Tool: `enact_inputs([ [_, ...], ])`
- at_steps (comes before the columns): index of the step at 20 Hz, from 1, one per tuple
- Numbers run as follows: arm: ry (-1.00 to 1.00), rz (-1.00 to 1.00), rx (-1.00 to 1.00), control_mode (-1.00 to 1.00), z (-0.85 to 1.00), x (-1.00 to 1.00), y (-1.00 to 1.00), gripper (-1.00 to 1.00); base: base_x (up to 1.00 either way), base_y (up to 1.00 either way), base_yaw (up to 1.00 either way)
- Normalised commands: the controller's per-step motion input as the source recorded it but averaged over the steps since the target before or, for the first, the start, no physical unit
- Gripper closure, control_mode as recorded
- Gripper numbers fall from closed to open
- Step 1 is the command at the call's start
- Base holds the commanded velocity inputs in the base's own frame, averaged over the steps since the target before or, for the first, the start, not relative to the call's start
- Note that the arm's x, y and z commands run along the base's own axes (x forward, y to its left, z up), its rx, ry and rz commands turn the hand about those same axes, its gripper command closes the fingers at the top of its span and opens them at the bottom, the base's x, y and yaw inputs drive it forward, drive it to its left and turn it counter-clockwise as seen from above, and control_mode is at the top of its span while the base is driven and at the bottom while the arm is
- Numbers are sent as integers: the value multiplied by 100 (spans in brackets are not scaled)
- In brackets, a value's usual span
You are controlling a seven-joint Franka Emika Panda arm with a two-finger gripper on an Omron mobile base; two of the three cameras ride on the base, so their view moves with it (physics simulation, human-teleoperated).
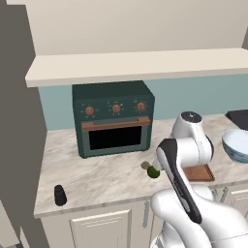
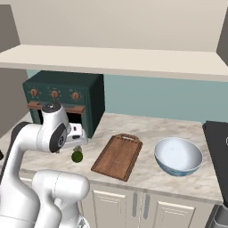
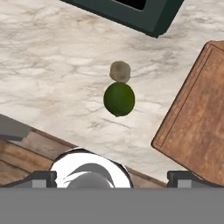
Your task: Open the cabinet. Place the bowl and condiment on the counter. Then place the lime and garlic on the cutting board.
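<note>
Hand view: the lime [image 3: 119,99] sits at frame centre, garlic [image 3: 120,71] touching just above it — jaws spread wide, empty. Cutting board [image 3: 197,122] lies right.

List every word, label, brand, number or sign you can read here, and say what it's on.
None can be read.
Toaster oven: marks around its three orange knobs, too small and blurred to read.
Condiment, bowl, cutting board, lime, garlic: no text shows.
</note>
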Motion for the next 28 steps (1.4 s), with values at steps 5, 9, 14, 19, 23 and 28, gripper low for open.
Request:
enact_inputs([
  [5,0,3,0,-100,-10,9,7,-100,0,0,0],
  [9,0,3,0,-100,-6,17,11,-100,0,0,0],
  [14,0,2,0,-100,-2,20,10,-100,0,0,0],
  [19,0,1,0,-100,-5,14,0,-100,0,0,0],
  [23,0,0,0,-100,-9,10,0,-100,0,0,0],
  [28,0,0,0,-100,-13,9,0,-100,0,0,0],
])
